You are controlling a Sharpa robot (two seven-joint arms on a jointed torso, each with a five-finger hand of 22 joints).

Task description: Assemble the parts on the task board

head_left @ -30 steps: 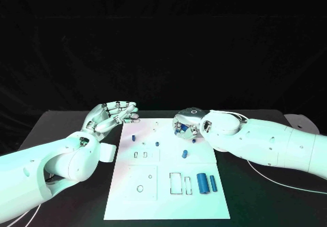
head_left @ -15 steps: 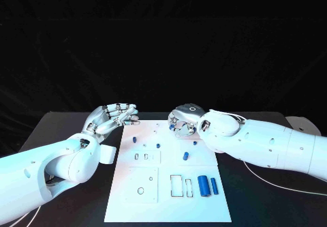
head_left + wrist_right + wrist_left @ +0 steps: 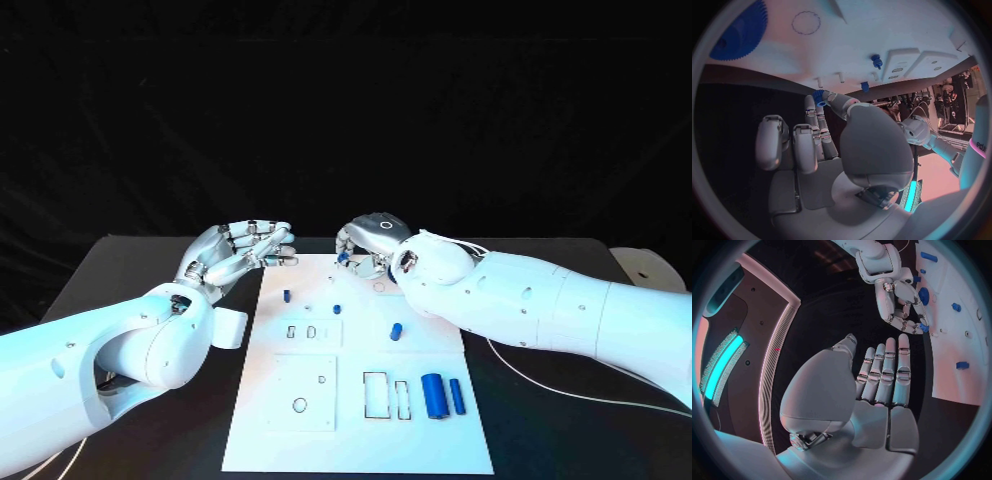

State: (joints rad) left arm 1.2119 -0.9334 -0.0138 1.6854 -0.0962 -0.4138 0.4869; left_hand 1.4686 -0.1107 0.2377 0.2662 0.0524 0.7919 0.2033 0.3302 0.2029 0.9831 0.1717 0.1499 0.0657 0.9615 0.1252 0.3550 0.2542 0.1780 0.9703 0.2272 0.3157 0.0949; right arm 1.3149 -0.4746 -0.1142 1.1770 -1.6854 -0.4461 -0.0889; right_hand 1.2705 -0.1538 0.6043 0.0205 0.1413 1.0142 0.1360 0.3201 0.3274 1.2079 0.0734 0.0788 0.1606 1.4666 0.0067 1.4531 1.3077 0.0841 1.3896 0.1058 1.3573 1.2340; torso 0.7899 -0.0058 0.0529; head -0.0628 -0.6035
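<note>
Head view shows the task board (image 3: pixel 361 400) as the landmark. Just beyond its far left corner hovers the left hand (image 3: pixel 238 250); it holds nothing, its fingers side by side and a little curled. On the board lie blue parts: a small peg (image 3: pixel 287 296) near the left hand, and two cylinders (image 3: pixel 444 395) toward the near right corner. Over the far edge of the board hangs the right hand (image 3: pixel 369 245), which pinches a small blue part (image 3: pixel 819 96) at its fingertips (image 3: pixel 826 97).
</note>
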